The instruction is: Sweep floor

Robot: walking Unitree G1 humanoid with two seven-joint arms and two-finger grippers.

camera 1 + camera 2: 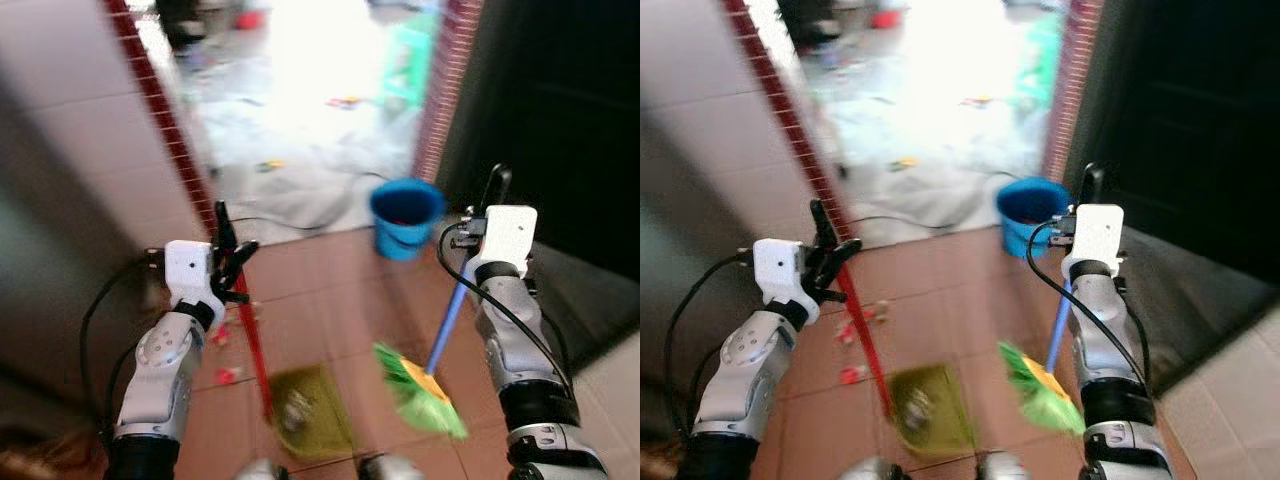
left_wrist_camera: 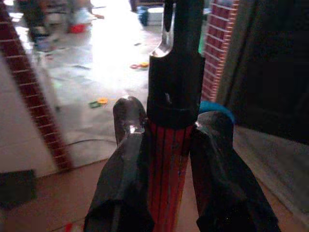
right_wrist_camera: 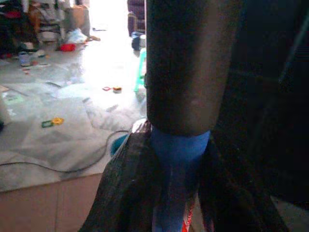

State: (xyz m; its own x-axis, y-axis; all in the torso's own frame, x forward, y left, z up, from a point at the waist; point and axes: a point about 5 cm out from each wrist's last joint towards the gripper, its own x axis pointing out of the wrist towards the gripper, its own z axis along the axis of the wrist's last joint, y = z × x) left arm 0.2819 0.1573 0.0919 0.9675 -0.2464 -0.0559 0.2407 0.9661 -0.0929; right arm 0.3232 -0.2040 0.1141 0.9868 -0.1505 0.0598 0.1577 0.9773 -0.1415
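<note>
1. Left tool (image 1: 228,262) is clamping the red dustpan handle (image 1: 252,340); the dustpan (image 1: 305,415) is sitting on the floor tiles.
2. Right tool (image 1: 478,228) is gripping the blue broom handle (image 1: 449,320), with the green broom head (image 1: 420,392) just beside the pan.
3. I'd go with short strokes toward the pan, keeping it flat.

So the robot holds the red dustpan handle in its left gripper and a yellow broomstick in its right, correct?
Almost. The broomstick in the right gripper is blue, not yellow, as the left eye view shows. The left gripper does hold the red dustpan handle.
</note>
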